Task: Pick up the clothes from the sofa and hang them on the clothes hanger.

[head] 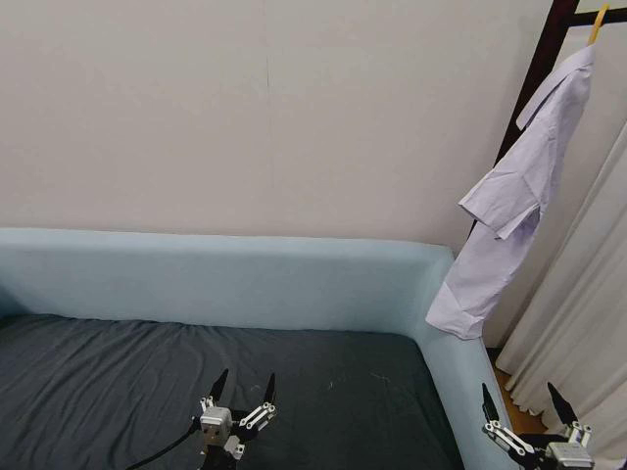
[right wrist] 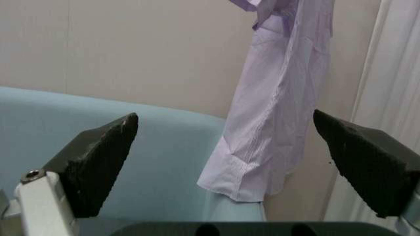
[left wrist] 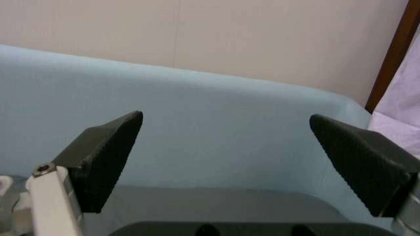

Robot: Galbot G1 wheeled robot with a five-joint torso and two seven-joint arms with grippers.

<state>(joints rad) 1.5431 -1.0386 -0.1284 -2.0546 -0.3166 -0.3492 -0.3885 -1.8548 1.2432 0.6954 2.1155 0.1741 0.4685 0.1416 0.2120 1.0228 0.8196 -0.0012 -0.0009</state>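
While the lilac shirt (head: 519, 196) hangs from a yellow hanger (head: 598, 24) on the dark wooden stand (head: 542, 59), up at about two o'clock in the head view, both arms sit low at the frame's lower edge. The shirt's lower edge hangs close by the end corner of the pale blue sofa (head: 245, 279). At six o'clock the left gripper (head: 247, 377) hovers over the dark grey seat cover (head: 118, 372), its fingers released and spread wide, pointing toward the backrest. At five o'clock the right gripper (head: 517, 392) hovers by the sofa's end arm, fingers likewise spread apart and free, with the shirt hanging ahead of it. A white curtain (head: 588, 323) falls at four o'clock, beside the shirt.
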